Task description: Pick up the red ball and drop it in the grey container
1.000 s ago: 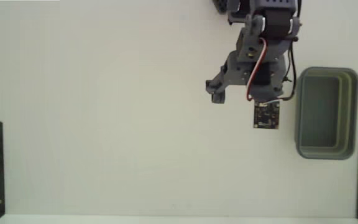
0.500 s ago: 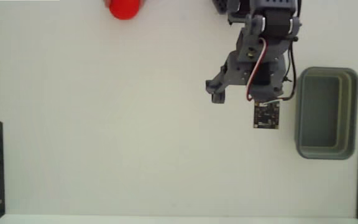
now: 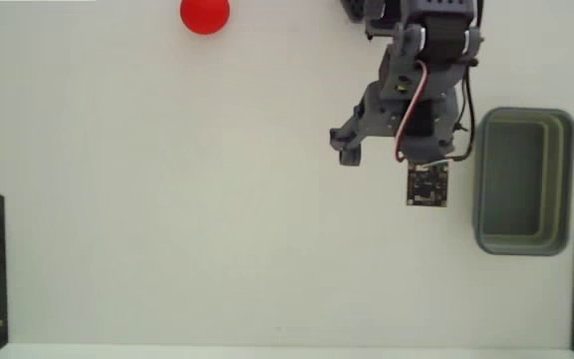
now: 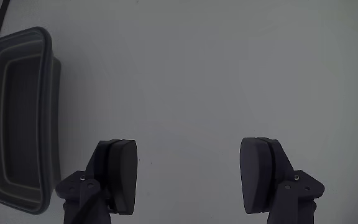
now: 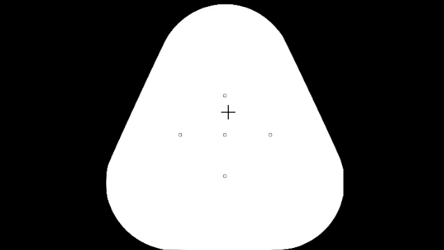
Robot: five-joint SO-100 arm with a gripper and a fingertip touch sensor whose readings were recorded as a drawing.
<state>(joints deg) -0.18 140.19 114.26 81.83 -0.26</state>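
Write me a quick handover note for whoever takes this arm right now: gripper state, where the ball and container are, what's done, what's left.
Gripper: open and empty, jaws wide apart over bare table in the wrist view.
Red ball: at the top edge of the fixed view, well left of the arm, on the white table; not in the wrist view.
Grey container: at the right side of the fixed view, beside the arm, empty as far as can be seen.
Done: nothing yet; ball not grasped.
Left: reach the ball, grip it, carry it over the container, release.
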